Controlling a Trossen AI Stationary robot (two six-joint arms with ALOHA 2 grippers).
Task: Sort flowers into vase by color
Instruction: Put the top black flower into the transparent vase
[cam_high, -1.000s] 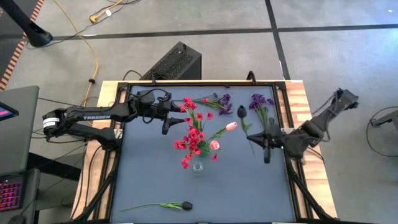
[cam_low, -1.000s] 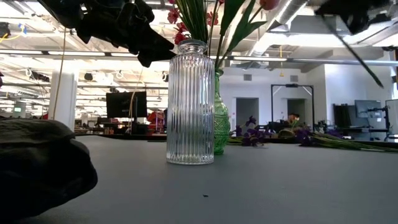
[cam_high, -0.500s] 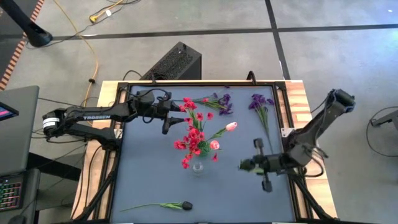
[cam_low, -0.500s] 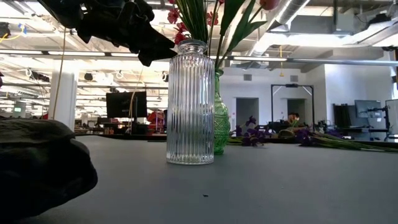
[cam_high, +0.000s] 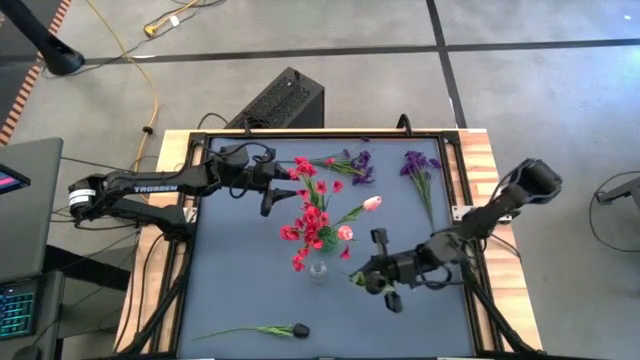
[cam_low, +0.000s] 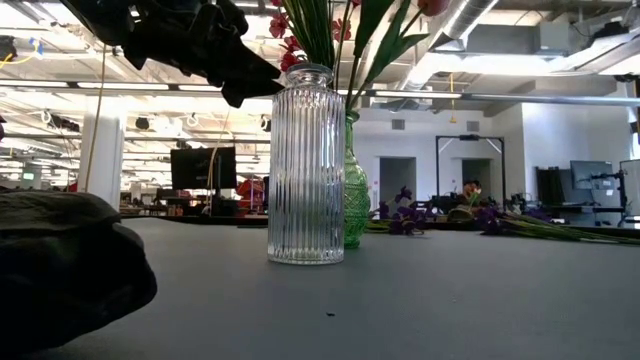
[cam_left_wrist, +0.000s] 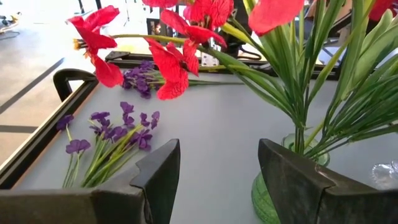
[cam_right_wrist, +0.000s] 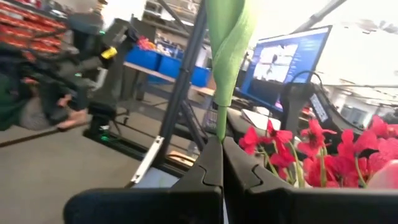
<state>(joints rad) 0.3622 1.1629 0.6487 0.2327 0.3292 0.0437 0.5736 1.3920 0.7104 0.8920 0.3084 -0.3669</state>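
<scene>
Black box (cam_high: 285, 98) and yellow cable (cam_high: 128, 45) on floor.

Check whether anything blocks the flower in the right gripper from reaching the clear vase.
The right gripper, shut on a green stem, sits just beside the clear vase. Red blossoms crowd beside the mouth, not over it; nothing visibly intervenes.

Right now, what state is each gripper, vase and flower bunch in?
Right gripper: shut on a green flower stem, beside the clear vase.
Left gripper: open, empty, facing the green vase.
Clear vase: upright, no stems visible inside.
Green vase: upright, holding red flowers.
Purple flowers: lying on the table.
Dark tulip: lying on the table.
</scene>
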